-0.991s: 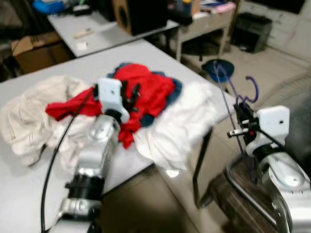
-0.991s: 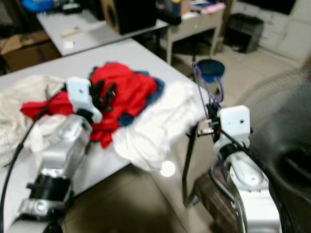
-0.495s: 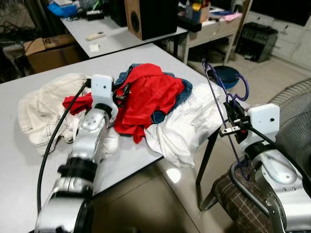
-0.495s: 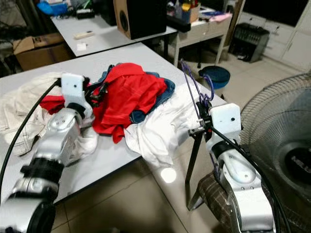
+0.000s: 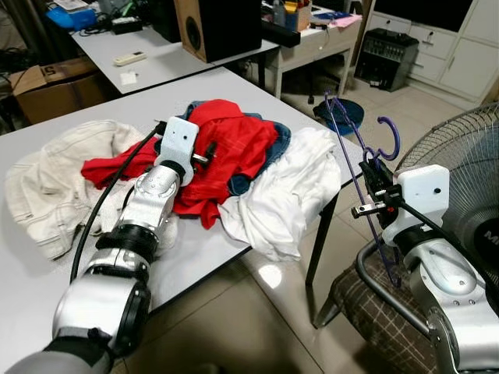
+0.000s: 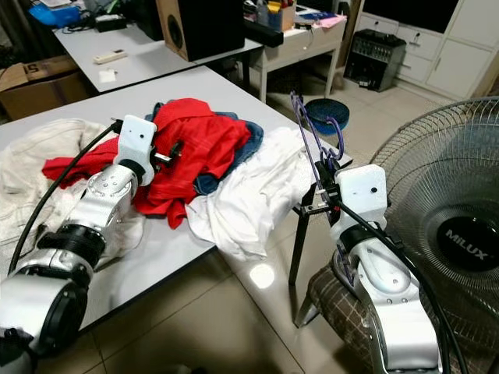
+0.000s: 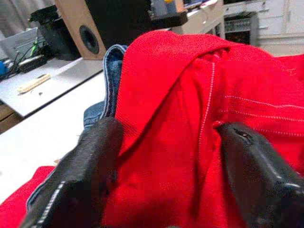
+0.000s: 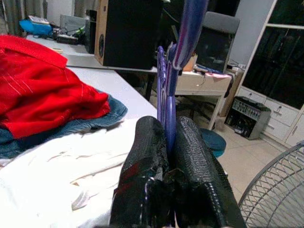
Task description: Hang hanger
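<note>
Right gripper (image 5: 371,181) was clamped tight on a purple hanger (image 5: 355,160), its two black fingers (image 8: 147,156) pressed against the thin frame from either side. The hanger stood roughly upright in the air just off the corner of the grey table (image 5: 234,86), hook (image 5: 394,140) topmost, apart from the clothes. Right arm was raised beside a standing fan (image 6: 444,226), above a chair with a plaid seat (image 5: 374,312). Left gripper (image 5: 204,152) rested against a red garment (image 5: 234,144) on top of the clothes heap, fingers (image 7: 90,166) spread wide with red cloth between them, not pinching. Under the red lay a blue denim piece (image 5: 277,148); a white garment (image 5: 284,191) draped over the table edge; a cream garment (image 5: 54,175) lay on the robot's left.
</note>
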{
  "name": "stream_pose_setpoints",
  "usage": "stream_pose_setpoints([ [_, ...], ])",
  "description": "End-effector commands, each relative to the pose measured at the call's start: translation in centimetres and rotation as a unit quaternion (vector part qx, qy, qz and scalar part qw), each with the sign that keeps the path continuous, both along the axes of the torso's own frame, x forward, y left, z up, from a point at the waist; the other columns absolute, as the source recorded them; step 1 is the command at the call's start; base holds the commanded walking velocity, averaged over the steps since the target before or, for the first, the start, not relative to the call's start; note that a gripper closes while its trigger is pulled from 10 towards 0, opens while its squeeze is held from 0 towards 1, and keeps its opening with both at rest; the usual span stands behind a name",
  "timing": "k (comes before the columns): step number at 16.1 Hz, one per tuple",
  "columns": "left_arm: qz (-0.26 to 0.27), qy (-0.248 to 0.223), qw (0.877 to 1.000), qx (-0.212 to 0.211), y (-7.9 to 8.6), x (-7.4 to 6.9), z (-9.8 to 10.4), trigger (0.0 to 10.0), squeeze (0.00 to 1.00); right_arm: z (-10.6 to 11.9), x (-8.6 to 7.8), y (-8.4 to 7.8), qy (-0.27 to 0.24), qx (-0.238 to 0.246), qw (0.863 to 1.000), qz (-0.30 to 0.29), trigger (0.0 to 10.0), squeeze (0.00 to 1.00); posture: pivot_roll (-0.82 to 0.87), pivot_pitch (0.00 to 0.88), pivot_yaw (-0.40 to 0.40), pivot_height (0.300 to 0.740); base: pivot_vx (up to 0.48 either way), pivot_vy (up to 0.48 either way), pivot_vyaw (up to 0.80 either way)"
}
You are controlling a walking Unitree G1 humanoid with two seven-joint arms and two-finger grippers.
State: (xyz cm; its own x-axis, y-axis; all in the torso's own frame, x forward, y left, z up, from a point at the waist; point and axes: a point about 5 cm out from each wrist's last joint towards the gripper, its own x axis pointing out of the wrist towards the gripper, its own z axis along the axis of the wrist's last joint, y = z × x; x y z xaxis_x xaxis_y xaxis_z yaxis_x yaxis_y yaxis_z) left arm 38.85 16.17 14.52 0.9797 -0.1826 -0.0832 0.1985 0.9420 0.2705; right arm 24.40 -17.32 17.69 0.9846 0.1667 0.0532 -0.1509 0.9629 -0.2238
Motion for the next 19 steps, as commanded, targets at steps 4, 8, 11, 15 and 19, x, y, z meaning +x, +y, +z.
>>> stream_pose_setpoints([
  [4, 0.025, -0.028, 0.999, 0.005, 0.7, 0.7, 1.5, 0.0, 0.00, -0.1, -0.1, 0.1, 0.004, -0.005, 1.000, 0.017, 10.0, 0.00, -0.10, 0.000, 0.077, 0.740, 0.000, 0.000, 0.00],
  [8, 0.016, -0.040, 0.999, -0.009, 0.9, 0.9, 2.1, 0.0, 0.00, -0.1, -0.1, 0.2, 0.006, -0.008, 1.000, 0.021, 10.0, 0.00, -0.09, 0.000, 0.073, 0.740, 0.000, 0.000, 0.00],
  [11, 0.001, -0.044, 0.999, -0.019, 0.7, 0.8, 2.2, 0.0, 0.00, -0.2, -0.1, 0.3, 0.006, -0.009, 1.000, 0.024, 10.0, 0.00, -0.09, 0.000, 0.074, 0.740, 0.000, 0.000, 0.00],
  [15, -0.014, -0.040, 0.999, -0.026, 0.5, 0.7, 2.0, 0.0, 0.00, -0.3, -0.1, 0.4, 0.006, -0.011, 1.000, 0.027, 10.0, 0.00, -0.09, 0.000, 0.077, 0.740, 0.000, 0.000, 0.00],
  [19, -0.004, -0.035, 0.999, -0.018, 0.8, 0.8, 1.8, 0.0, 0.00, -0.3, -0.2, 0.5, 0.006, -0.013, 1.000, 0.028, 10.0, 0.00, -0.10, 0.000, 0.079, 0.740, 0.000, 0.000, 0.00],
])
